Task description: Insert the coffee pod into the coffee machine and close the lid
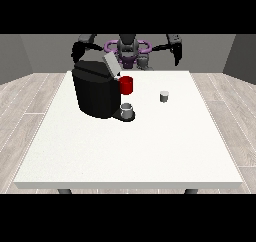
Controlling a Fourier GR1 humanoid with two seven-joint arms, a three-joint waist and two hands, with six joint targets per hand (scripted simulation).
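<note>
Front view shows the coffee pod [164,96] untouched on the worktop [150,146], so reaching comes next; robot hand state unclear.

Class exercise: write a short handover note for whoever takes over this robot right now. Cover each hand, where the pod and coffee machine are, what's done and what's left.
Hands: the one at the view's right is raised behind the table's far edge, away from everything; fingers unclear. The other isn't clearly visible behind the machine.
Things: pod stands alone on the table, right of the machine. The machine's lid is up. The red pod holder and a grey cup sit at the machine's front.
Done: nothing.
Left: grasp pod, insert, close lid.
</note>
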